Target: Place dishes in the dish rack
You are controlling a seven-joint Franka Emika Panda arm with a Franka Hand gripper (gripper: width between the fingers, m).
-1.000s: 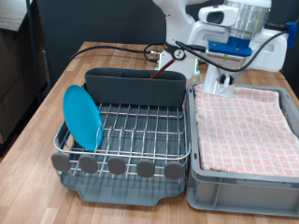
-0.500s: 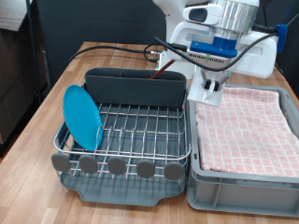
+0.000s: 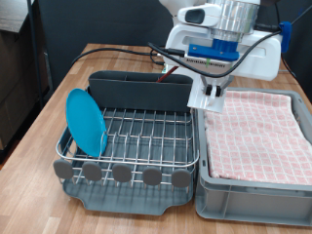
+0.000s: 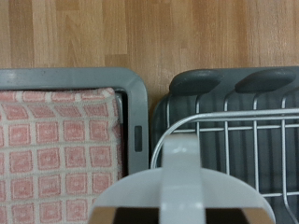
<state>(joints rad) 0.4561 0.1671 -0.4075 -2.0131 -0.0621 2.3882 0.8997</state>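
White cup (image 4: 182, 191) gripped in the end effector (image 3: 214, 93), up over the seam between dish rack (image 3: 132, 136) and crate (image 3: 255, 136) toward the counter's (image 3: 58, 97) far edge. Light, rigid, probably slippery and breakable; handle pinch looks right. Blue plate (image 3: 86, 121) standing racked.

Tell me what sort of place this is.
Likely a robot lab staged as a kitchen: a wooden table holds a dish rack with a blue plate, beside a cloth-lined grey crate.
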